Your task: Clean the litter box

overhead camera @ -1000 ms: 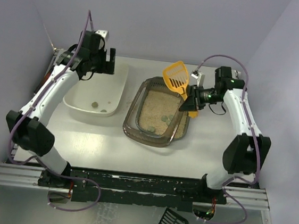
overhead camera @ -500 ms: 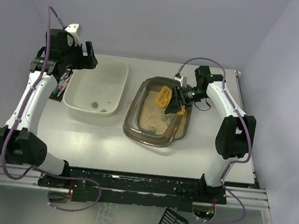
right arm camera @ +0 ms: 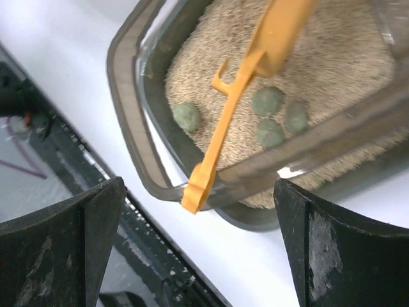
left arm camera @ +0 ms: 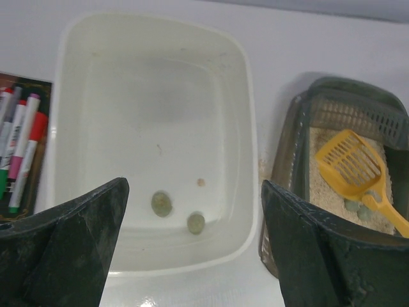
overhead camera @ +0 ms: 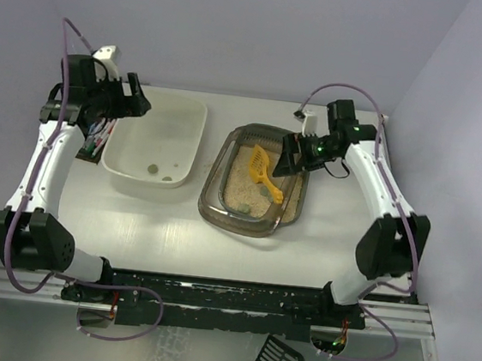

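Litter box point(overhead camera: 211, 196) is on the table point(overhead camera: 159, 219), white tub point(left arm camera: 250, 128) just left of it. Yellow scoop point(overhead camera: 264, 173) lies in the box on the litter, handle end over the rim. My right gripper point(overhead camera: 288, 157) is spread wide and empty at the box's right edge. Left gripper point(left arm camera: 193, 184) is also wide open and empty, left of the box.
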`<state>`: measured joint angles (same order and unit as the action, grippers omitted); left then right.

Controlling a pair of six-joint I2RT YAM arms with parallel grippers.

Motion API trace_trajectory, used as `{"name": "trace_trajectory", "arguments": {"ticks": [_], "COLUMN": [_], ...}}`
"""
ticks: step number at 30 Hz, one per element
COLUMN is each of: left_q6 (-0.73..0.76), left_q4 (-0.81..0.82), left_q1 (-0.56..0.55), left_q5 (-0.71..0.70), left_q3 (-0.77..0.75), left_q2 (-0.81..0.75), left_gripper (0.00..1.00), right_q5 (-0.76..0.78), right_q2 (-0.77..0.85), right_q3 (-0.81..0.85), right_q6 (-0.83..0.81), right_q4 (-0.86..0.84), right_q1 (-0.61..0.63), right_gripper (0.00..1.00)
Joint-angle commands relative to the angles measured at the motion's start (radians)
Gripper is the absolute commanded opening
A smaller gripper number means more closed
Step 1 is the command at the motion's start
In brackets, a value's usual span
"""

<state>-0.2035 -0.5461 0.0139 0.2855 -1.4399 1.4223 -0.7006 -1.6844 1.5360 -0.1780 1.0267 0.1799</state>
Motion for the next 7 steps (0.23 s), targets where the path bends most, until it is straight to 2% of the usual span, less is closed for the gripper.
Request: {"name": "trace_trajectory", "arguments": {"ticks": [1,5,7], "left_q6": [-0.007,-0.019,-0.044], "left_q4": [0.039,0.043,0.077], "left_q1": [0.077,0.135,0.172], "left_q5": [0.041,0.054,0.078], "left_q3": [-0.023,-0.015,0.02], "left_q2": [-0.037,-0.041,-0.048], "left_gripper": [0.95,0.95,0.95], "right_q5": [0.218,0.236,0.362], "right_q2": [0.163,0.246,0.317], "right_q3": [-0.067,-0.158,-0.231], "right_q6": [0.122,0.145,0.217], "right_q4": [-0.129,-0.216,-0.324], "right_q1": [-0.01,-0.112,-0.184], "right_gripper": [1.0,1.0,1.0]}}
